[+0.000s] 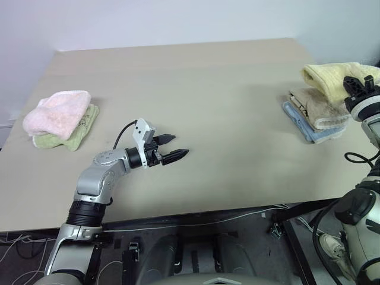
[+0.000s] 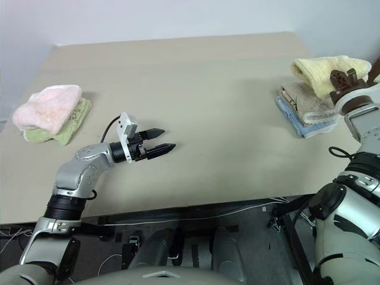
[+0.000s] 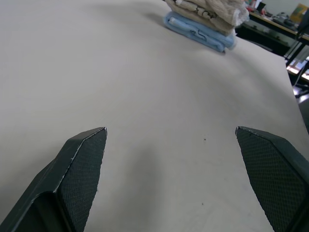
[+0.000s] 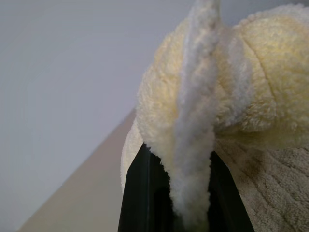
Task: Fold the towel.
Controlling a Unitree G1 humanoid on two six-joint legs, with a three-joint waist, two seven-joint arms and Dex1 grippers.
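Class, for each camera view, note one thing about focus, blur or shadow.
Left eye view: even light, left gripper sharp. Right wrist view: the towel soft and blurred, pinched between dark fingers. Left wrist view: fingers sharp, faint shadow on the table.

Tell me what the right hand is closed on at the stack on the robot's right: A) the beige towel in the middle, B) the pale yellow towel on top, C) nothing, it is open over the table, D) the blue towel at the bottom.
B: the right hand has its fingers pinched on the whitish edge of the pale yellow towel, which lies on top of the beige towel and the blue towel.
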